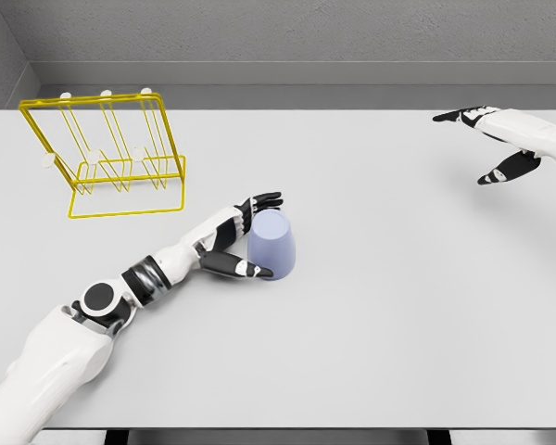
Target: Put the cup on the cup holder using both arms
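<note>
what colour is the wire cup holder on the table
Yellow: the cup holder shows clearly at the table's far left in the head view.

Cup (272, 247) pale lavender-blue; cup holder (107, 158) bright yellow wire; table (398, 306) light grey; hands white with black fingers

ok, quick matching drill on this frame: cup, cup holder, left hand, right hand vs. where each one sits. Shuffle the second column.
Things:
1. cup
2. cup holder
3. left hand
4. right hand

Places:
A. far right of the table, fingers spread, holding nothing
B. back left corner of the table, yellow wire frame
C. near the table's middle, upside down, pale blue
D. right beside the cup, fingers curving around its left side

Pairs: 1-C, 2-B, 3-D, 4-A
</note>
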{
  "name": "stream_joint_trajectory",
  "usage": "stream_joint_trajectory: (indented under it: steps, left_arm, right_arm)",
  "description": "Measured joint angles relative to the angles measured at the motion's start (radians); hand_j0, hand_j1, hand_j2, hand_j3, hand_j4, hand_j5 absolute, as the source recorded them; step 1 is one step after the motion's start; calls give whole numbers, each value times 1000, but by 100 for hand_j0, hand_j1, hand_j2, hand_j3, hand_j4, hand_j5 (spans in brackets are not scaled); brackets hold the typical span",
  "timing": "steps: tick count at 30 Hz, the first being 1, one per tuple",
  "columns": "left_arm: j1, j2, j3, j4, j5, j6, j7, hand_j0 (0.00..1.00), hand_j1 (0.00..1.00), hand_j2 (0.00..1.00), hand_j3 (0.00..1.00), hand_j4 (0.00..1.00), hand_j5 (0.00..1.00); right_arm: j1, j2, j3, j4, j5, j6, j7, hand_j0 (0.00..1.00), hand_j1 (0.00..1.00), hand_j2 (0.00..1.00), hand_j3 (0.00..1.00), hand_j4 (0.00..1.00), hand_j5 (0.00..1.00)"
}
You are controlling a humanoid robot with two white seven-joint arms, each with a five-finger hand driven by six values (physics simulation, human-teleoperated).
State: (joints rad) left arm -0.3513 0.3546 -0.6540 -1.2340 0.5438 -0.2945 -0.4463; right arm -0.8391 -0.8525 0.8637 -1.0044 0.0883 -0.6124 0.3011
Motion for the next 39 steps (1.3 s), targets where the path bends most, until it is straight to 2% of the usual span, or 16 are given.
stream_joint_trajectory:
  steps: [12, 14, 16, 19, 31, 39]
  left_arm:
    - [0, -15, 3, 1, -16, 1, 0, 99, 99, 99, 99, 99, 99]
    - [-2, -17, 4, 1, -18, 1, 0, 78, 78, 78, 78, 78, 78]
    - [-2, -18, 5, 1, -18, 1, 0, 63, 63, 63, 63, 63, 63]
    - [0, -18, 6, 1, -14, 1, 0, 51, 51, 51, 51, 51, 51]
    - [3, -15, 7, -11, -10, 1, -22, 48, 48, 48, 48, 48, 48]
    - [23, -5, 55, -63, -5, 0, -74, 47, 47, 47, 47, 47, 47]
  right_arm:
    - [-3, 11, 1, 0, 1, 0, 1, 100, 100, 100, 100, 100, 100]
    - [-5, 12, 1, 0, 1, 0, 1, 100, 100, 100, 100, 100, 100]
    - [-5, 11, 1, 0, 1, 0, 1, 100, 100, 100, 100, 100, 100]
    - [-5, 11, 0, 0, 1, 0, 2, 100, 100, 100, 100, 100, 100]
    - [-2, 12, -8, 3, 1, 0, 2, 100, 100, 100, 100, 100, 100]
    - [-2, 11, -15, 4, 1, 0, 2, 100, 100, 100, 100, 100, 100]
